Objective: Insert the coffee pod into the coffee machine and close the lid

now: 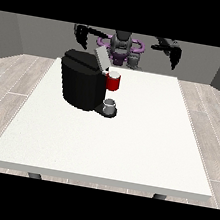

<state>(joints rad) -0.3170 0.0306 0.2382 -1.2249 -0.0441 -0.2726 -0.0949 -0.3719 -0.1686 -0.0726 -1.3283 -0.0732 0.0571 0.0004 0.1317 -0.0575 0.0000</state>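
A black coffee machine [81, 84] stands on the left half of the white table [126, 145]. Its grey lid [100, 57] is tilted up and open. At its front sits a red brew head [113, 82] with a pale round top that may be the coffee pod; I cannot tell for sure. A grey cup [109, 105] rests on the machine's base below it. Both hands hang raised behind the table's far edge, away from the machine. The hand at the view's left [83, 35] and the hand at the view's right [175, 56] point their fingers downward and hold nothing.
The robot's torso [122, 45] stands behind the table's far edge. Wooden floor surrounds the table, with grey walls behind.
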